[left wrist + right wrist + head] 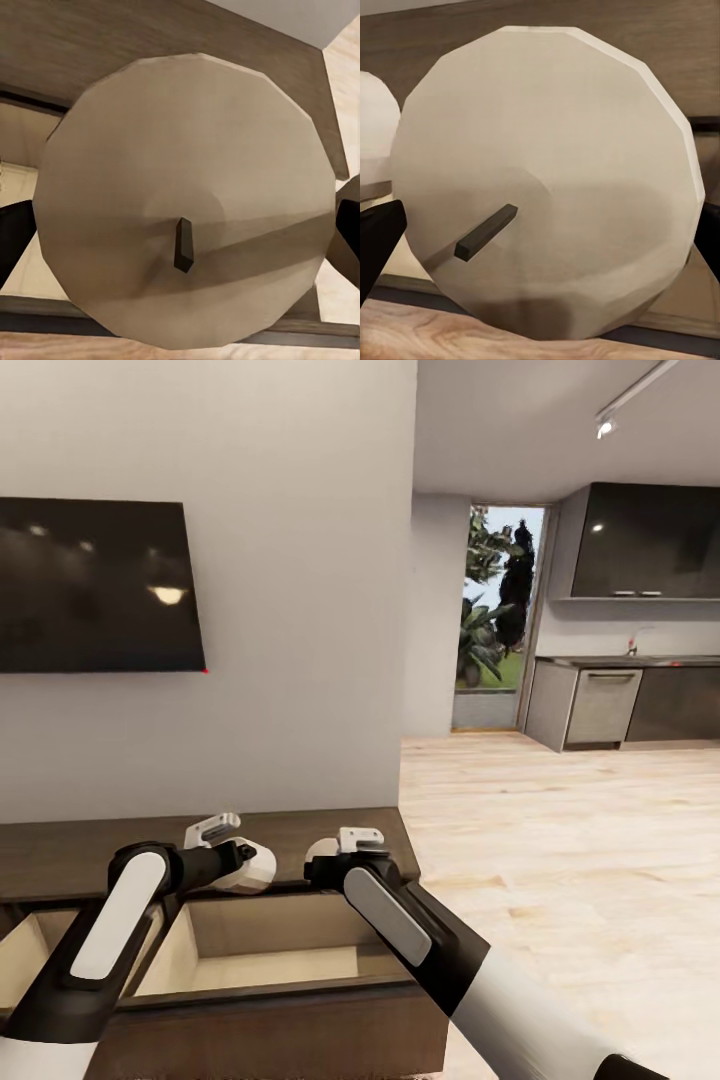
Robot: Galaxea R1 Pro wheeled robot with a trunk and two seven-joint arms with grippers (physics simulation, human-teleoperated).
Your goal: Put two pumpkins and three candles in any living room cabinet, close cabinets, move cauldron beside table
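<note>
Each gripper holds a candle over the cabinet (pixel 330 830), whose drawer (pixel 270 945) stands pulled out with its pale inside showing.

In the left wrist view the left candle (pixel 184 202) faces the camera end-on: its round wick end is turned straight back along the fingers, so its long axis runs along the gripper's own line. The short dark wick (pixel 183 245) stands out near the disc's middle. A dark finger (pixel 13 240) shows at each side edge of the disc, pressed against the candle's flanks, so the left gripper (pixel 243 857) is clamped on it.

The right wrist view tells much the same. The right candle (pixel 547 187) presents its flat wick end to the camera, tipped slightly aside (the wick (pixel 486 232) slants across the face rather than pointing dead at the lens). Dark fingers (pixel 379 240) sit at both edges of it, so the right gripper (pixel 330 852) grips it likewise.

From the head view, both pale candles sit just beyond the wrists, above the cabinet top at the drawer's rear edge, near each other but apart. A dark television (pixel 95 585) hangs on the wall above.
</note>
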